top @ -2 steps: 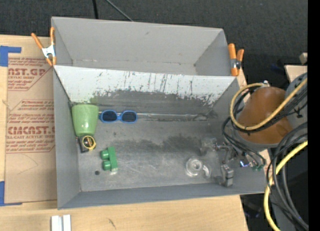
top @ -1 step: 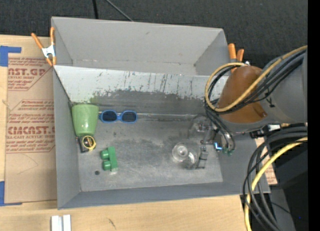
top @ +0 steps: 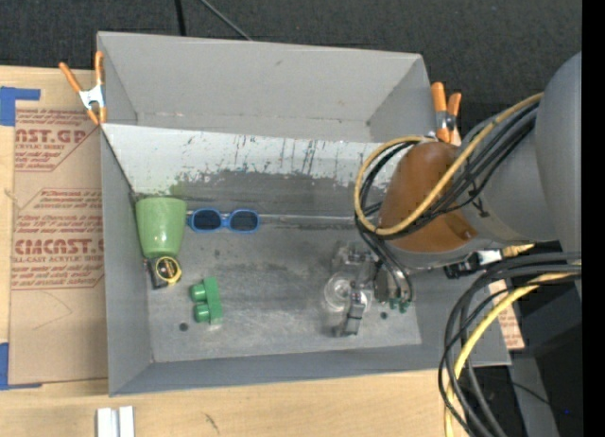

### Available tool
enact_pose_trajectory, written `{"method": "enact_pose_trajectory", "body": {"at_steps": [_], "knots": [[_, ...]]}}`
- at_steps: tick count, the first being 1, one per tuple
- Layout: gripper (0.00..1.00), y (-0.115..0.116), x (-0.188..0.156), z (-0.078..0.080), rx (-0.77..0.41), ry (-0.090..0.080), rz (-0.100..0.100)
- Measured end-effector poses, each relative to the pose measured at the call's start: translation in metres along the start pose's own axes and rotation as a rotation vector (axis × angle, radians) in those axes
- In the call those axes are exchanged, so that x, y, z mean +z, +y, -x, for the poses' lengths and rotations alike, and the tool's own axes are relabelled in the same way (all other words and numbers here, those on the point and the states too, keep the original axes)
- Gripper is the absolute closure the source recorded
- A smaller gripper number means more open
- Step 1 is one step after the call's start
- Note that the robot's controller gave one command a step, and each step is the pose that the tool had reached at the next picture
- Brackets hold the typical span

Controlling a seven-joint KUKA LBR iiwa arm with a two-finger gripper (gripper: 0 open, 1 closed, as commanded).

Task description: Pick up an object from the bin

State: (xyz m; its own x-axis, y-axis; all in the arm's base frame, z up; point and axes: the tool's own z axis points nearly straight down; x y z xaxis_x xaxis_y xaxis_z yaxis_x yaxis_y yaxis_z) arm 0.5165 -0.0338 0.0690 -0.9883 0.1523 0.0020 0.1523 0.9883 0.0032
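My gripper [top: 355,305] is low over the bin floor at the right, near the front wall. A small pale, glassy round thing [top: 335,291] lies right against its left side; whether it is gripped I cannot tell. Well to the left, blue sunglasses [top: 224,221] lie flat on the floor near the back slope. A small green block [top: 205,300] sits at the front left.
A green cup [top: 159,225] lies on its side against the left wall, with a small black and yellow tape measure [top: 166,271] just below it. A tiny dark speck [top: 183,325] lies near the green block. The orange-covered wrist and looped cables hang over the bin's right side.
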Motion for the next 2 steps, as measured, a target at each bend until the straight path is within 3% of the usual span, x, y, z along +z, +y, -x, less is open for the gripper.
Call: {"method": "enact_pose_trajectory", "body": {"at_steps": [1,2], "knots": [[1.00,-0.003,-0.001,0.001,0.003,-0.001,-0.003],[1.00,-0.006,-0.186,0.028,-0.028,-0.014,-0.002]]}}
